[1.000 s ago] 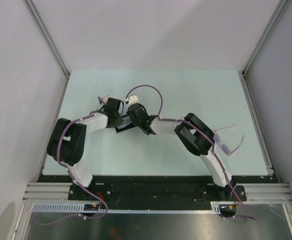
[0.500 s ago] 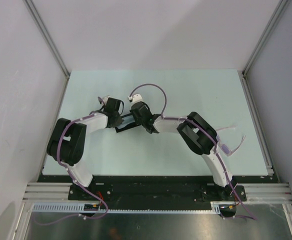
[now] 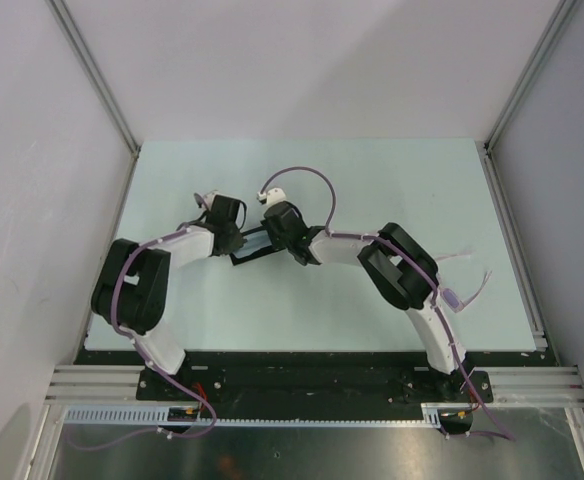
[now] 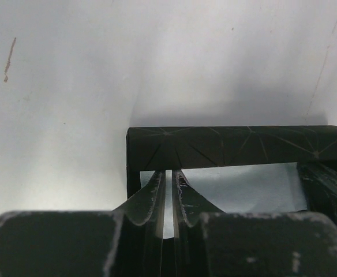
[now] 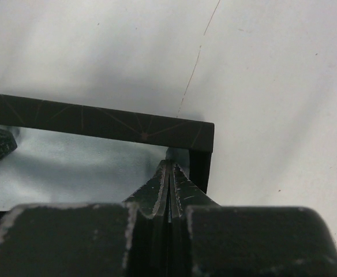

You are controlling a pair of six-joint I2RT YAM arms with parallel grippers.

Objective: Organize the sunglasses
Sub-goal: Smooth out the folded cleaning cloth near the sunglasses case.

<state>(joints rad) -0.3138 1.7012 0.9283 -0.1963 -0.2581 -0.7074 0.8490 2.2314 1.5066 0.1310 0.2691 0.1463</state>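
Left of centre, left gripper (image 4: 169, 184): unmoved at the case's left end; fingers almost together with a thin slit between; cannot tell if they pinch anything
Case (image 3: 255, 251): black, open on top, lying between the two grippers
Inside case: pale blue cloth (image 4: 243, 187) only, no sunglasses
Right gripper (image 5: 169, 176): has shifted slightly, tips at the case's right corner, jaws pressed together on the cloth
Sunglasses (image 3: 454, 297): far right on table (image 3: 372, 180), well apart from case, partly behind right arm (image 3: 402, 270), not moved
Meaning: likely readying the case, sunglasses not yet handled
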